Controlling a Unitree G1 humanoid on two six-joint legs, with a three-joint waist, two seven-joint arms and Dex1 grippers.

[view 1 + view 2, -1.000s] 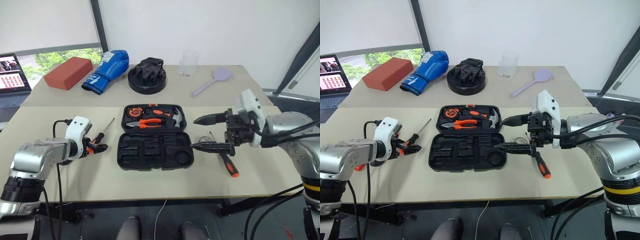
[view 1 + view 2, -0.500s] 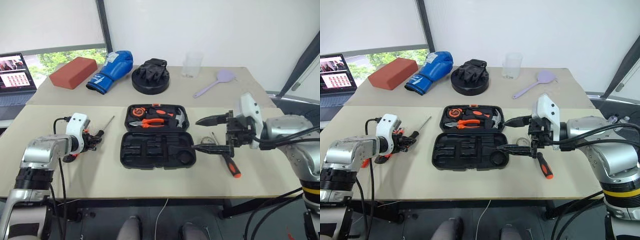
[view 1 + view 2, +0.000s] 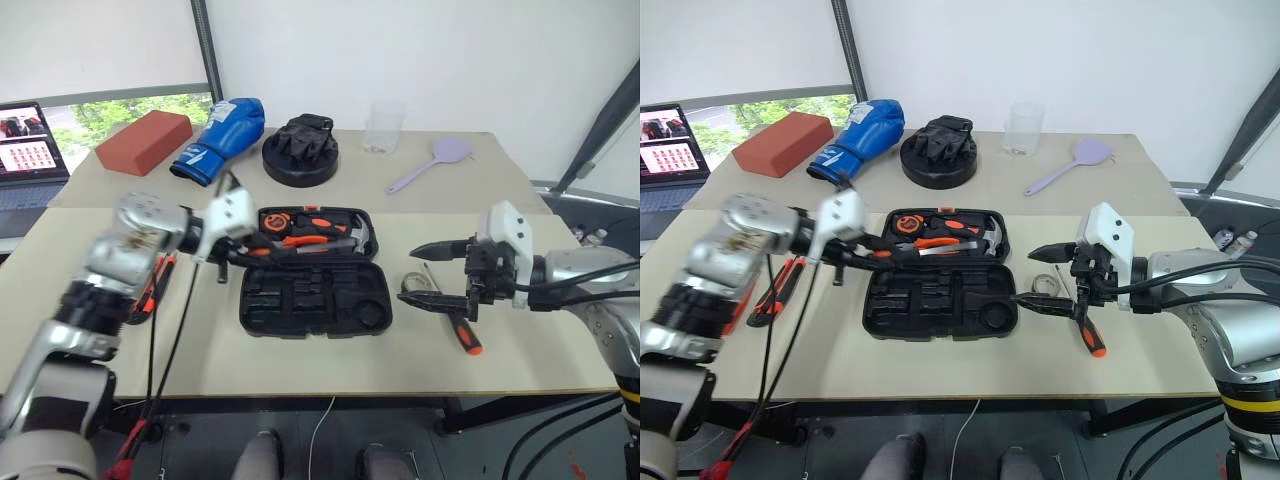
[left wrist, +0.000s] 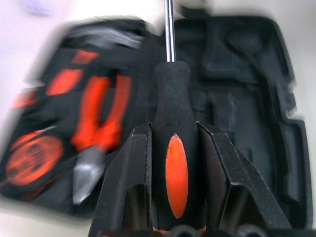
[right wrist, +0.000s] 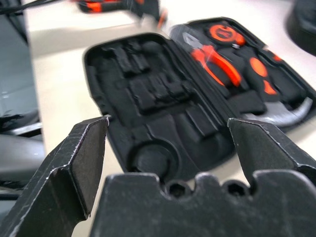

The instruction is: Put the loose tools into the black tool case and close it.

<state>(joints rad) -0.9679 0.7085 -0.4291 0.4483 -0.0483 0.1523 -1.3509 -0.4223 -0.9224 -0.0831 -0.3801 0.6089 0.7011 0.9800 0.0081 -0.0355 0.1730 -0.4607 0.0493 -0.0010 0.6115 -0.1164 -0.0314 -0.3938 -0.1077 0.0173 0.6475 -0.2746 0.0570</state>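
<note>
Black-orange screwdriver [image 4: 176,148] clamped in L pincer [image 4: 175,163] over open case [image 3: 315,298], R pincer [image 3: 440,272] apart.

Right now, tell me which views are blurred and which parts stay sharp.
Left wrist view: the black tool case and its pliers are smeared, while the screwdriver clamped in the left gripper is crisp. Left eye view: the left gripper is streaked, the table sharp. Right wrist view: the right gripper fingers are sharp, the case's far end softer.
</note>
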